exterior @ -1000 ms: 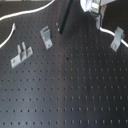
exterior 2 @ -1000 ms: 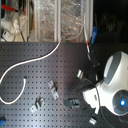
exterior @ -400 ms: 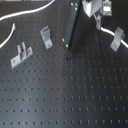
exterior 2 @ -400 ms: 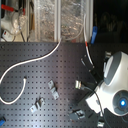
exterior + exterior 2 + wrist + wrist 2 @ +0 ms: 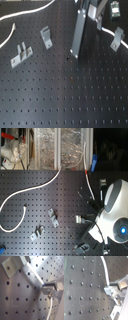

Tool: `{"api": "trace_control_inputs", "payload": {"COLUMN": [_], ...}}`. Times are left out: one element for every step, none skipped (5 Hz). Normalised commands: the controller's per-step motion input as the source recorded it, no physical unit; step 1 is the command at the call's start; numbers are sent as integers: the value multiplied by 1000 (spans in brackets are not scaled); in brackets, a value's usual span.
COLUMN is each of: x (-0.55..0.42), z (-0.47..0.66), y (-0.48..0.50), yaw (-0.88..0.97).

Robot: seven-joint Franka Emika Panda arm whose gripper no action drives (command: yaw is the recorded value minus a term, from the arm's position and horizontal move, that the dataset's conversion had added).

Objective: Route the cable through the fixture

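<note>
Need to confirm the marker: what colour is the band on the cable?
Red, on one white cable; band shows best in the second exterior view.

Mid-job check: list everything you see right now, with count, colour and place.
Cables: at least two, white, one with a short red band near one end, curving over the board's far part in the second exterior view.
Brackets: at least four, grey metal, spread over the board in both exterior views.
Board: one, black with rows of holes, under everything.
Clutter behind the board: too blurred to name.
Arm: one, white, at the second exterior view's right.
Gripper: above the board; state unclear.
</note>
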Motion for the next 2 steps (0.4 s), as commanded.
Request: {"api": "trace_control_inputs", "payload": {"x": [17, 9], "z": [0, 0], "y": [-13, -7], "yaw": [0, 0]}}
